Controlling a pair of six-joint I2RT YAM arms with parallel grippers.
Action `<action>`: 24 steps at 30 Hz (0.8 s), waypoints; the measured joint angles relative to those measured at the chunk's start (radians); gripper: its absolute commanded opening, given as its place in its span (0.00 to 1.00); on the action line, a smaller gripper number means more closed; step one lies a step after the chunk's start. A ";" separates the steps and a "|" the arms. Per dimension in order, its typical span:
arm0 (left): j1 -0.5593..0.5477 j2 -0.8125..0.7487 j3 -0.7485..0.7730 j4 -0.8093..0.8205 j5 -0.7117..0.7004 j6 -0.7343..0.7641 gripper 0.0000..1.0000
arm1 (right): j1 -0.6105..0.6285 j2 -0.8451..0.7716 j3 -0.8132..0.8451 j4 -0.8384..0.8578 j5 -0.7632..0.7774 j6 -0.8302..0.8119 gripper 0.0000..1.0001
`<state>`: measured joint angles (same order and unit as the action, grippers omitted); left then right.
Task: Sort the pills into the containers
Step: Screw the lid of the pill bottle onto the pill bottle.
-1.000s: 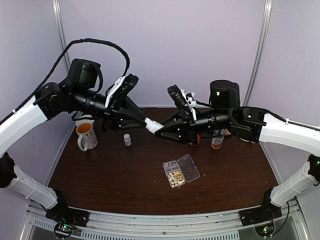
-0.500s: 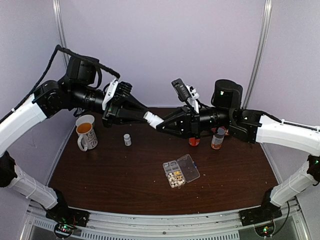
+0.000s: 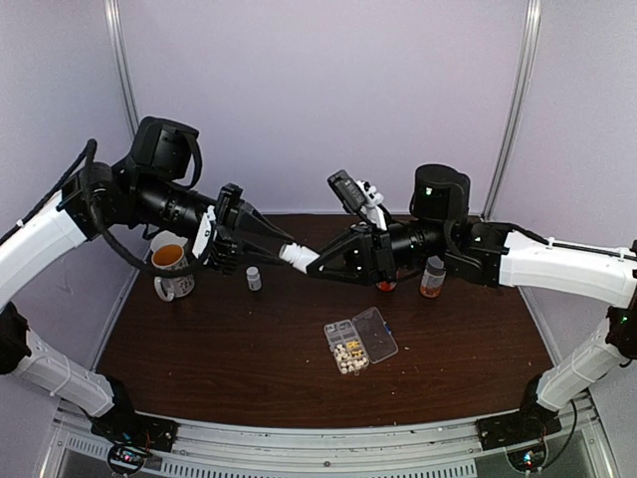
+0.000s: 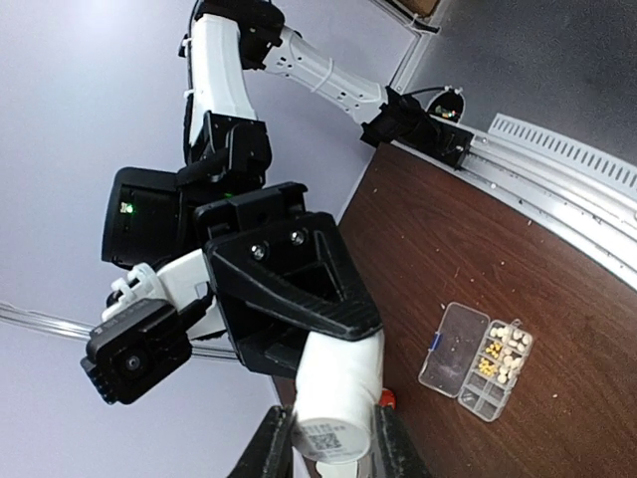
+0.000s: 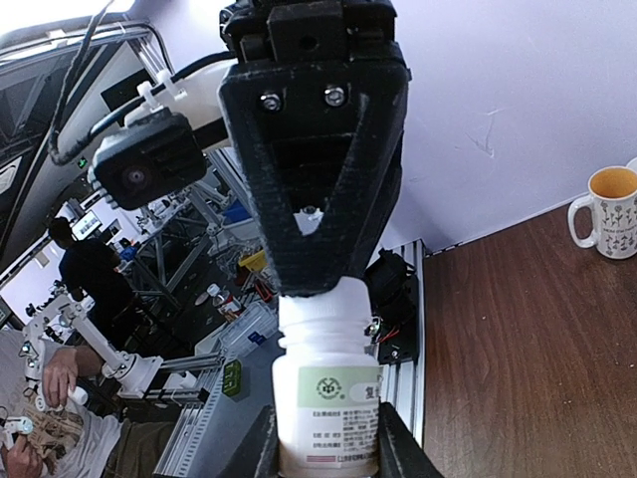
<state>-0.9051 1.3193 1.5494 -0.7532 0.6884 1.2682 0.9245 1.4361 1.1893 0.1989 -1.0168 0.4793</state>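
A small white bottle point(image 3: 296, 256) hangs in mid-air between my two grippers, above the far middle of the table. My left gripper point(image 3: 282, 249) is shut on its cap end; the left wrist view shows the bottle point(image 4: 338, 393) between my fingers point(image 4: 269, 448). My right gripper point(image 3: 313, 264) is shut on its labelled body point(image 5: 326, 393). The clear organizer box point(image 3: 373, 334) lies open on the table below, with cream and yellowish pills point(image 3: 348, 351) in its cells. The left wrist view shows the box point(image 4: 453, 344) and its pills point(image 4: 503, 344) too.
A white mug point(image 3: 171, 269) with an orange inside stands far left. A second tiny white bottle point(image 3: 254, 278) stands by it. A grey-capped amber bottle point(image 3: 432, 276) and an orange-capped one point(image 3: 386, 284), partly hidden by my right arm, stand far right.
Both grippers, still holding the white bottle between them, have stayed nearly in place. The left wrist has rolled, and its cable has dropped.
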 measured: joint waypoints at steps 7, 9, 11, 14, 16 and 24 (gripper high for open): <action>-0.019 -0.014 -0.018 -0.002 -0.087 0.196 0.17 | 0.000 0.012 0.000 -0.003 -0.008 0.025 0.00; -0.027 -0.019 -0.028 0.007 -0.128 0.249 0.24 | -0.004 0.014 0.000 -0.012 -0.007 0.025 0.00; -0.037 -0.033 -0.052 0.026 -0.163 0.290 0.34 | -0.005 0.016 0.000 -0.027 -0.004 0.020 0.00; -0.047 -0.047 -0.080 0.050 -0.192 0.316 0.47 | -0.005 0.017 0.002 -0.035 0.009 0.008 0.00; -0.051 -0.047 -0.091 0.056 -0.208 0.318 0.56 | -0.004 0.017 0.008 -0.044 0.024 -0.007 0.00; -0.034 -0.098 -0.167 0.087 -0.244 0.192 0.96 | -0.009 0.015 0.063 -0.151 0.092 -0.119 0.00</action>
<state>-0.9386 1.2209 1.3819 -0.6659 0.4442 1.4597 0.9154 1.4509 1.2518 0.0483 -0.9249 0.3607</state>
